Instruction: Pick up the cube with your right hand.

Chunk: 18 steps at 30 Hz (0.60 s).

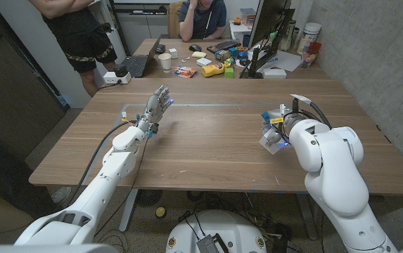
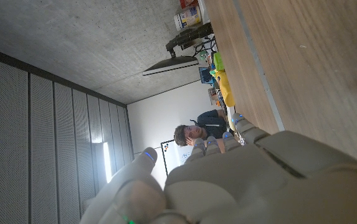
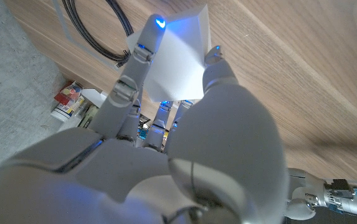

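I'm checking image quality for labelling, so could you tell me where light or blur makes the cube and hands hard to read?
Right wrist view: the white cube is tinted by blue fingertip lights, and the right hand up close is soft. Left wrist view: the left hand is blurred in the foreground. Head view: evenly lit and sharp, but the cube is small there.

Behind the wooden table (image 1: 215, 151) stands a second table (image 1: 187, 60) with a laptop (image 1: 141, 62), a white cup (image 1: 165, 62), a keyboard (image 1: 224, 47) and a monitor (image 1: 266, 28). One person (image 1: 202, 17) sits at its far edge, and another person (image 1: 81, 31) stands near its left corner.
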Available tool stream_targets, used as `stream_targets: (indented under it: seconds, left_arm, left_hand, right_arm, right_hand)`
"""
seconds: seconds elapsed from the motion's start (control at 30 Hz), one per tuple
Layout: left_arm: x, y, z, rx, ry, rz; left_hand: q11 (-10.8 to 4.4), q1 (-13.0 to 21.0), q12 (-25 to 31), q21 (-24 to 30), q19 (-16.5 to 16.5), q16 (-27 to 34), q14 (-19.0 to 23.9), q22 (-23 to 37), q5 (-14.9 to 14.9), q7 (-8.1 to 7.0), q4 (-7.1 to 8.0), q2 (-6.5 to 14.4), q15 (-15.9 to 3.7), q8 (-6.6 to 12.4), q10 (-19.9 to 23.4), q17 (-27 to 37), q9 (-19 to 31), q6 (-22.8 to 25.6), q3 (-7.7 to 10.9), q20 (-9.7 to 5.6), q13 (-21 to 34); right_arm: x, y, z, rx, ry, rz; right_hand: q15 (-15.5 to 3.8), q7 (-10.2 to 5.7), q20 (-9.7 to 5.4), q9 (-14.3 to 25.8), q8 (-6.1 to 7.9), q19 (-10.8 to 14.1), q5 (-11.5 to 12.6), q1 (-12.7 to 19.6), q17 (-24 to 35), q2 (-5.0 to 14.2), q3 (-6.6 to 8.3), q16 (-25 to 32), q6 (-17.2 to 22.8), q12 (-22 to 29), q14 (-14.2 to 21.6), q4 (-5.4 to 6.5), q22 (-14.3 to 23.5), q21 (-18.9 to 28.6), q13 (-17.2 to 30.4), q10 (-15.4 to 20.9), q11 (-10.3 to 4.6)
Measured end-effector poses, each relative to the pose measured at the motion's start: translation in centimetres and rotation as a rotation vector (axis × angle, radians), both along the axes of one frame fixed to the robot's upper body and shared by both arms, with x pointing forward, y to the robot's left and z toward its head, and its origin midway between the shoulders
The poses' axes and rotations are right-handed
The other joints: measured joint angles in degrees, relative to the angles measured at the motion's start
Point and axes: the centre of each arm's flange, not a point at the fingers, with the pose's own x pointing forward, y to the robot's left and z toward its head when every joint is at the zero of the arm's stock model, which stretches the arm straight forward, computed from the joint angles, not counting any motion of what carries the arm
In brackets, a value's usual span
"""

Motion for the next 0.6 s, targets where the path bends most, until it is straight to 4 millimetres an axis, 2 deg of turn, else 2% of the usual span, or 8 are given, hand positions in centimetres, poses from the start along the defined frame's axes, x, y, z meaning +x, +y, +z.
stream_targets:
  seconds: [0.6]
  left_arm:
    - [0.1, 0.1, 0.1, 0.000, -0.001, 0.004]
  left_hand:
    - [0.00, 0.0, 0.0, 0.0, 0.0, 0.0, 0.0, 0.0, 0.0, 0.00, 0.00, 0.0, 0.00, 0.00, 0.0, 0.0, 0.0, 0.0, 0.00, 0.00, 0.0]
  right_arm:
    - [-2.3, -0.4, 2.9, 0.000, -0.190, 0.004]
  right_hand:
    - [-0.01, 0.40, 0.00, 0.0, -0.01, 0.0, 0.2, 0.0, 1.9, 0.00, 0.00, -0.9, 0.4, 1.3, 0.0, 0.00, 0.0, 0.5, 1.4, 0.0, 0.01]
